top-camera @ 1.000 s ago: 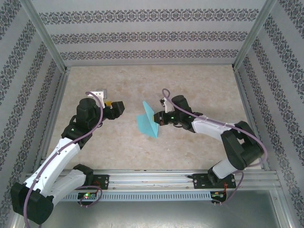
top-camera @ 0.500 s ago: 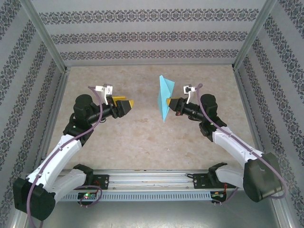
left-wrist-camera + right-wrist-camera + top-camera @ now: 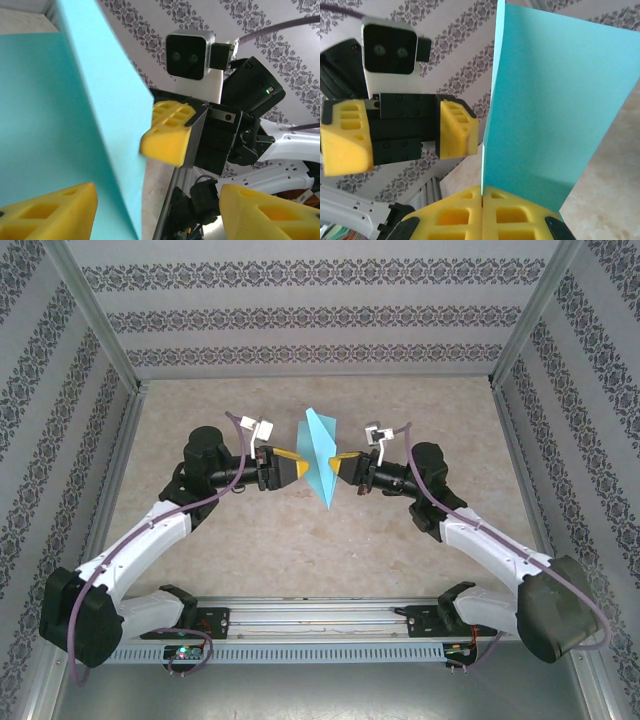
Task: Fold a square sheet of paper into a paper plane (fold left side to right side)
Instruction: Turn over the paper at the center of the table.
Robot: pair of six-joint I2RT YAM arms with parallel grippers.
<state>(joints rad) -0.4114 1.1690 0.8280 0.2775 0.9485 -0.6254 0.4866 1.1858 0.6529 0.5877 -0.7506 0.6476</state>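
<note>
The table has a pale beige, mottled top, with metal side rails along its left and right edges. At its near edge, a metal crossbar carries both arm bases.

text: we are reading none | labels, brands: we are finding none legible | numbers, signs: we are making out none near either hand
</note>
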